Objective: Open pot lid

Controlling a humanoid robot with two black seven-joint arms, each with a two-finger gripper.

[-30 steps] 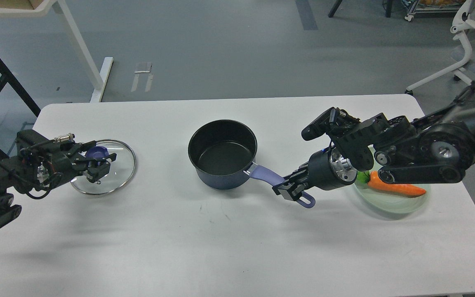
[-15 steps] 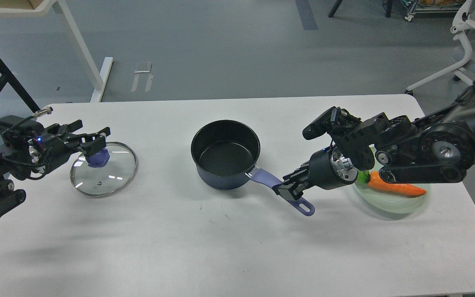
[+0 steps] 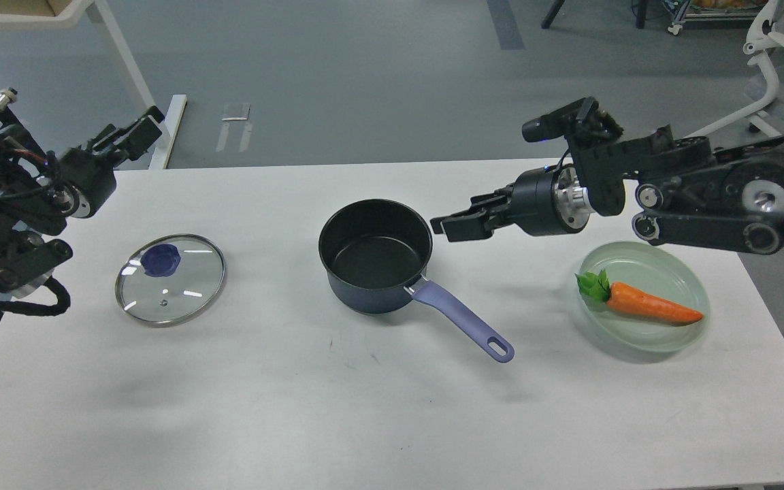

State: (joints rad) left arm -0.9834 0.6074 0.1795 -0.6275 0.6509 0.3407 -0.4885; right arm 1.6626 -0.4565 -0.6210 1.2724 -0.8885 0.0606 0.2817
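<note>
The dark blue pot [image 3: 375, 255] stands uncovered at the table's middle, its purple handle [image 3: 460, 320] pointing front right. Its glass lid [image 3: 171, 280] with a blue knob [image 3: 160, 260] lies flat on the table to the pot's left. My left gripper [image 3: 130, 133] is open and empty, raised above the table's far left edge, well clear of the lid. My right gripper [image 3: 456, 221] is open and empty, hovering just right of the pot's rim and above the handle.
A pale green plate [image 3: 664, 337] with a toy carrot [image 3: 650, 304] sits at the right of the white table [image 3: 365, 408]. A white desk leg [image 3: 133, 82] and a chair base [image 3: 759, 102] stand on the floor behind.
My left gripper let go of the lid's knob and rose back left. My right gripper released the pot handle and lifted up, uncovering the plate. The pot shifted slightly right.
</note>
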